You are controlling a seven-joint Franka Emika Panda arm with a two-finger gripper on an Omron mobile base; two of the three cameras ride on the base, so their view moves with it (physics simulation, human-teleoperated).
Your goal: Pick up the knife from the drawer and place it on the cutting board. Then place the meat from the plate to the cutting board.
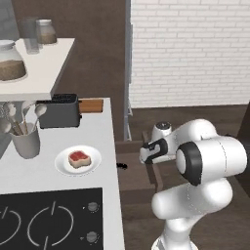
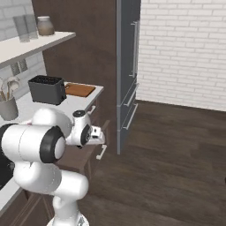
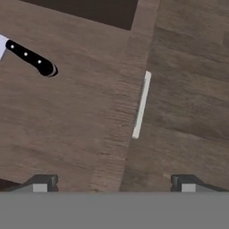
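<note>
The knife (image 3: 31,59) lies in the open drawer (image 3: 67,120), black handle showing at the upper left of the hand view, blade running off the left edge. The end effector (image 3: 114,183) hangs over the drawer, fingers spread wide, nothing between them. In the left base view the arm is bent low, its hand at frame centre over the drawer. At left on the desk (image 1: 105,141), the meat (image 1: 79,158) sits on the plate (image 1: 63,166); the cutting board (image 1: 91,105) lies behind, touching the toaster (image 1: 59,111).
</note>
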